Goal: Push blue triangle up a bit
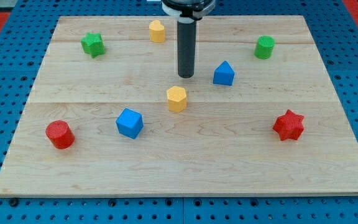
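Observation:
The blue triangle [224, 73] lies on the wooden board [185, 174], a little right of the board's middle and in its upper half. My tip [186, 76] stands on the board to the left of the blue triangle, about a block's width away and not touching it. A yellow hexagon block [176, 98] lies just below my tip. The dark rod rises straight from the tip to the view's top edge.
A blue cube [129, 122] lies lower left of centre. A red cylinder [59, 134] lies at the left, a red star [289, 125] at the right. A green star [92, 44] is upper left, a green cylinder [265, 47] upper right, a yellow block [157, 30] near the top.

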